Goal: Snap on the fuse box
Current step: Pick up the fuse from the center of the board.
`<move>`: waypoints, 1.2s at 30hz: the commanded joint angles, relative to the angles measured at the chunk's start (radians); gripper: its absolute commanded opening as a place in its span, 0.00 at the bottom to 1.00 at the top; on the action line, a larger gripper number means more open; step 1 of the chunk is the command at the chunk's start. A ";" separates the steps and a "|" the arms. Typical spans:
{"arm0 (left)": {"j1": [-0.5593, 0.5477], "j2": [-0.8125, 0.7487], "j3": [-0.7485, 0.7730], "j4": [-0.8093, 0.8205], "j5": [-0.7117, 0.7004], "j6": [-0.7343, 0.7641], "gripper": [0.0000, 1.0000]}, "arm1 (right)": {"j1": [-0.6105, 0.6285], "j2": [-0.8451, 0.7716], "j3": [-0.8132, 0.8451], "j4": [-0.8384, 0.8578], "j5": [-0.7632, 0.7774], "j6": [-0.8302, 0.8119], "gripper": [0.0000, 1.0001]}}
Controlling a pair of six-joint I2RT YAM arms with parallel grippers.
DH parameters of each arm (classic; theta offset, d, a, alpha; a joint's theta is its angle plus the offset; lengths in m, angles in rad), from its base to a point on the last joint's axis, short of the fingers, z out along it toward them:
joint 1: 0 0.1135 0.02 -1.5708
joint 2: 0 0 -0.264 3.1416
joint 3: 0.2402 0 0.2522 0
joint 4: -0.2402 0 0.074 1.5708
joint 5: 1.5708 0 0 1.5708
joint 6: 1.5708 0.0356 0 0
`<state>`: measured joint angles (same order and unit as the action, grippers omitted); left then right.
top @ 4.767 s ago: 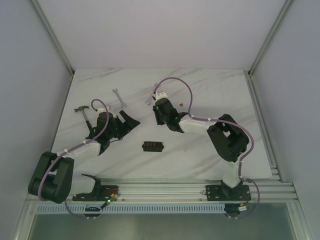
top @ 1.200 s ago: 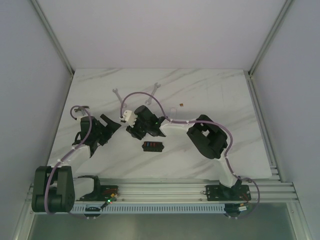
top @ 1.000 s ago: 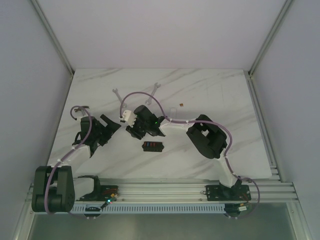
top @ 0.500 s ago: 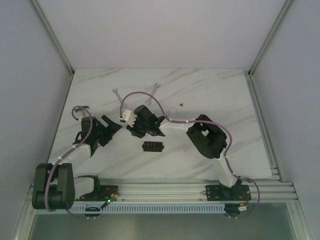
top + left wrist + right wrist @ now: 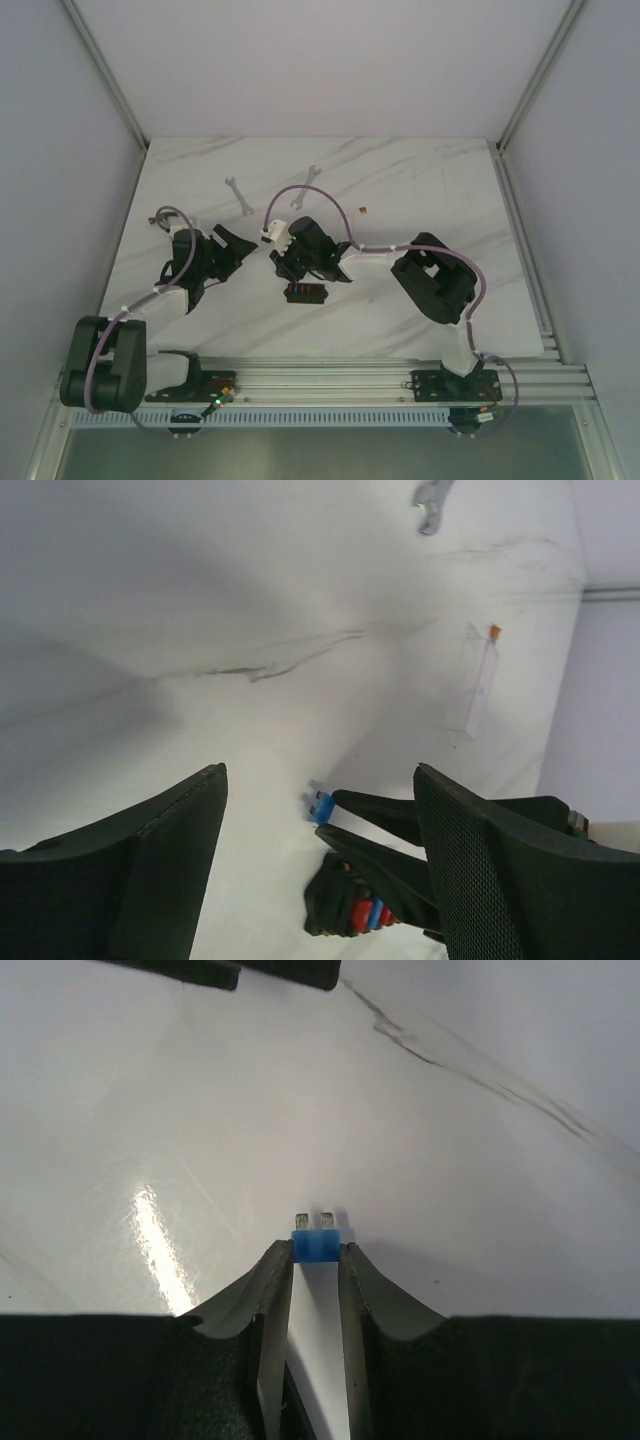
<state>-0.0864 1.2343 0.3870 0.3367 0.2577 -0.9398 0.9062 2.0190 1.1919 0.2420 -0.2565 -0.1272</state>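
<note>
The fuse box (image 5: 306, 292) is a small black box with red and blue fuses, lying on the marble table between the arms; its end shows low in the left wrist view (image 5: 355, 910). My right gripper (image 5: 285, 271) hovers just above and left of it, shut on a tiny blue fuse (image 5: 318, 1244) whose two metal prongs point outward. That fuse (image 5: 322, 806) also appears in the left wrist view, pinched at the right gripper's tips. My left gripper (image 5: 242, 250) stands open and empty, left of the box and facing it (image 5: 320, 772). A thin clear cover (image 5: 472, 680) lies beyond.
Two small wrenches (image 5: 238, 195) (image 5: 306, 186) lie at the back of the table; one wrench end (image 5: 432, 492) shows in the left wrist view. A tiny orange piece (image 5: 364, 209) sits by the clear cover. White walls enclose the table.
The right arm has swung right and nearer, bringing its gripper with the blue fuse over the fuse box's left end. The left gripper has moved right toward the box and narrowed slightly.
</note>
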 commanded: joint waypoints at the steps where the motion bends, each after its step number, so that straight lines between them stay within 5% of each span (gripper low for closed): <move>1: -0.047 0.025 -0.008 0.130 0.007 -0.053 0.82 | -0.011 -0.082 -0.060 0.129 0.002 0.107 0.14; 36: -0.246 0.067 -0.006 0.236 -0.110 -0.154 0.46 | -0.023 -0.194 -0.222 0.444 0.013 0.382 0.14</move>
<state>-0.3195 1.2980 0.3866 0.5381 0.1719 -1.0760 0.8852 1.8580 0.9886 0.6201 -0.2302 0.2295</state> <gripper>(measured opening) 0.479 0.293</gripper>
